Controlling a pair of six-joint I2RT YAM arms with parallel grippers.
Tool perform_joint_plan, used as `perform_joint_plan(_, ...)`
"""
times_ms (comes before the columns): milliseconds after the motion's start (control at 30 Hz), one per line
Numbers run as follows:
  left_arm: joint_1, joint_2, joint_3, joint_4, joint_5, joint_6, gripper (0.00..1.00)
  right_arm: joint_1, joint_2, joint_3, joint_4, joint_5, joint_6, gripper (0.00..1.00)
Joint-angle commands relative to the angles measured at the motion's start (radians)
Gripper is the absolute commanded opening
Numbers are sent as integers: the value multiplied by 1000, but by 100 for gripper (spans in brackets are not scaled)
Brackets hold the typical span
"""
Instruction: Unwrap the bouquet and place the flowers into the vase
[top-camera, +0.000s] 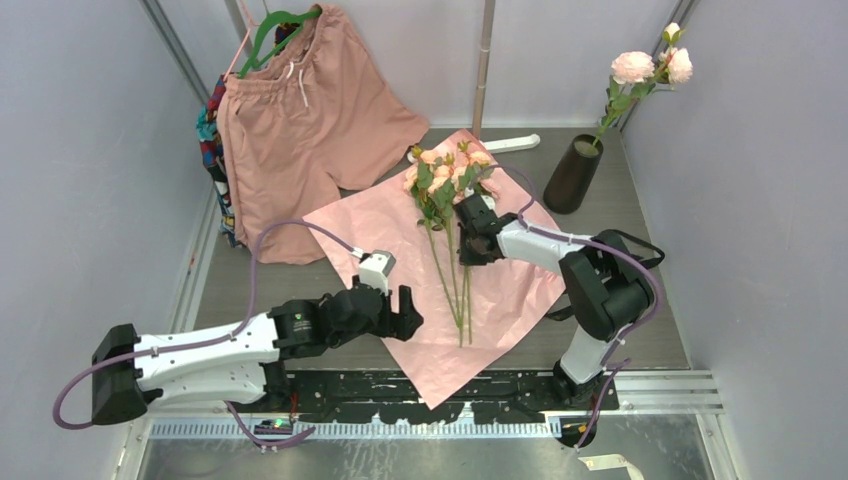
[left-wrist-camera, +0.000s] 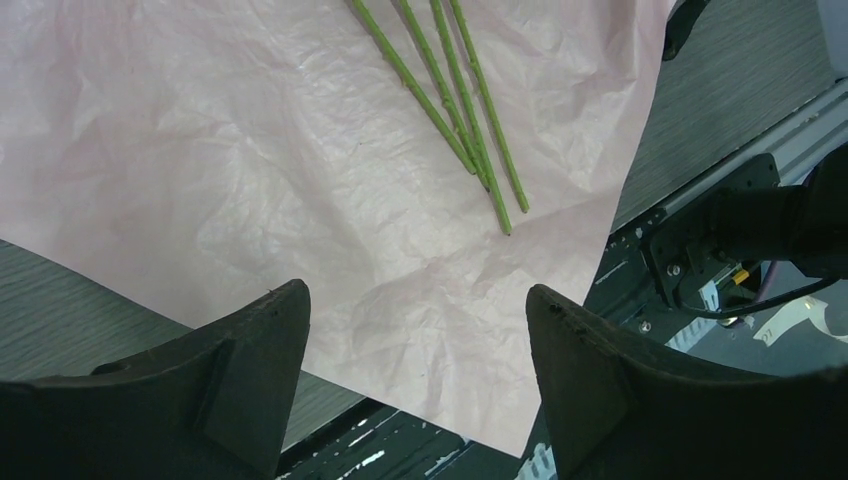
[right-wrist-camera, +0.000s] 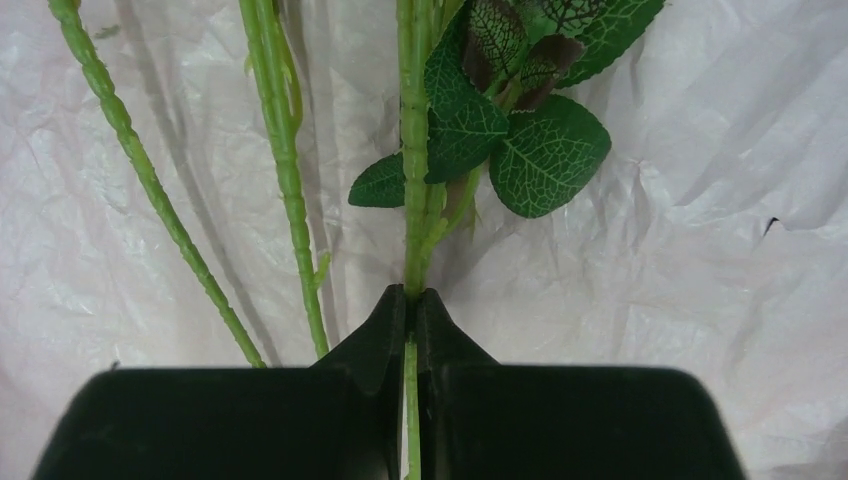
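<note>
The bouquet's pink paper (top-camera: 380, 225) lies unfolded flat on the table, with the flowers (top-camera: 450, 172) on it, blooms toward the back and stems (top-camera: 457, 295) toward me. My right gripper (top-camera: 472, 238) is shut on one green stem (right-wrist-camera: 413, 180) just below its leaves (right-wrist-camera: 545, 150); two other stems (right-wrist-camera: 285, 170) lie to the left. My left gripper (top-camera: 405, 312) hovers open over the paper's near left edge (left-wrist-camera: 200, 150), empty, with the stem ends (left-wrist-camera: 470, 135) ahead of it. The black vase (top-camera: 573, 175) stands at the back right holding two paler blooms (top-camera: 633, 67).
Salmon-pink shorts (top-camera: 300, 110) hang on a green hanger at the back left, beside a colourful garment (top-camera: 212, 140). A white part (top-camera: 510, 143) lies at the back. A metal pole (top-camera: 485, 60) rises behind. The black base rail (top-camera: 450, 395) runs along the near edge.
</note>
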Motion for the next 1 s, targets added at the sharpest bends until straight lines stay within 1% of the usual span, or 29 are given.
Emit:
perform_joint_plan(0, 6, -35, 2, 15, 5, 16, 80, 5, -14, -19, 56, -5, 17, 11)
perform_joint_plan(67, 7, -35, -3, 20, 9, 14, 80, 4, -33, -34, 60, -3, 20, 17)
perform_joint_plan(100, 8, -34, -4, 23, 10, 14, 80, 5, -43, -41, 60, -2, 21, 17)
perform_joint_plan(200, 7, -24, -8, 40, 18, 12, 79, 5, -87, -64, 56, 1, 26, 14)
perform_joint_plan(300, 7, -9, -12, 54, 25, 9, 79, 5, -119, -81, 48, 1, 26, 13)
perform_joint_plan(367, 6, 2, -16, 64, 29, 6, 79, 4, -134, -89, 43, 6, 28, 8)
perform_joint_plan(433, 6, 13, -18, 73, 34, 5, 79, 5, -148, -102, 49, 1, 34, 8)
perform_joint_plan(533, 6, 24, -16, 83, 42, 3, 79, 4, -158, -122, 63, -7, 44, 13)
perform_joint_plan(733, 7, 26, -18, 90, 46, 0, 79, 4, -161, -137, 64, -4, 44, 15)
perform_joint_plan(767, 7, 27, -18, 89, 46, 0, 79, 4, -163, -140, 64, -3, 44, 16)
perform_joint_plan(800, 7, 27, -18, 89, 46, 1, 79, 4, -166, -142, 65, -2, 46, 21)
perform_joint_plan(833, 7, 27, -18, 89, 46, 2, 79, 5, -168, -143, 67, -4, 46, 29)
perform_joint_plan(867, 7, 28, -17, 88, 46, 2, 79, 5, -169, -145, 68, -8, 46, 32)
perform_joint_plan(967, 7, 30, -16, 89, 46, 3, 79, 5, -175, -146, 69, -11, 48, 31)
